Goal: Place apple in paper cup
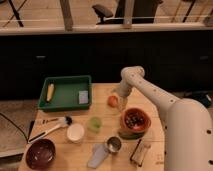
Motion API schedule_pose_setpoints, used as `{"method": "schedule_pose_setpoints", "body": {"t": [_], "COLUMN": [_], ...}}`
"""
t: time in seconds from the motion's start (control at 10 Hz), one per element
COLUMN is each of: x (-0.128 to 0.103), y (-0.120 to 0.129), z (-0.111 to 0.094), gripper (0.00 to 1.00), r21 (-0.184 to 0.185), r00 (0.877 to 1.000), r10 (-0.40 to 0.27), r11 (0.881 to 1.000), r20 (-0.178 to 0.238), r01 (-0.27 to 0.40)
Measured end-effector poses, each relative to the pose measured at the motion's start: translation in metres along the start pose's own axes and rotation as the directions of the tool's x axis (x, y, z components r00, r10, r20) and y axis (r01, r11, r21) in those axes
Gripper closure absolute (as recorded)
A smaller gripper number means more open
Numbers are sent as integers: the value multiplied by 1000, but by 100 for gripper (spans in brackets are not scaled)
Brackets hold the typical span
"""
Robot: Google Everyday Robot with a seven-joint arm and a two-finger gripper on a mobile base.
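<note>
The apple (pixel 113 101), small and orange-red, lies on the wooden table (pixel 105 92) right of the middle. My gripper (pixel 118 98) hangs at the end of the white arm (pixel 150 92), right beside the apple on its right and touching or almost touching it. The white paper cup (pixel 75 132) stands upright on the table, to the front left of the apple, next to a small green cup (pixel 95 124).
A green tray (pixel 64 80) with a corn cob (pixel 50 91) and a sponge (pixel 83 96) stands at the back left. An orange bowl (pixel 135 121), a metal cup (pixel 114 144), a dark bowl (pixel 41 153), a brush (pixel 52 121) and a packet (pixel 140 151) lie around.
</note>
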Motion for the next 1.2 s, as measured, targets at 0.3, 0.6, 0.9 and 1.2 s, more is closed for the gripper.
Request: {"method": "schedule_pose_setpoints", "body": {"t": [0.3,0.6,0.9,1.2], "x": [-1,2,0,0], "y": [0,2,1,-1], "z": [1,2,3,3], "gripper": [20,20,20,20], "r21": [-3,-16,-16,-14], "r00": [1000,1000,1000,1000], "r10": [-7,-18,-23,-30], "r11": [1000,1000,1000,999], "r20": [2,5,7,8], "r01": [7,18,23,30]}}
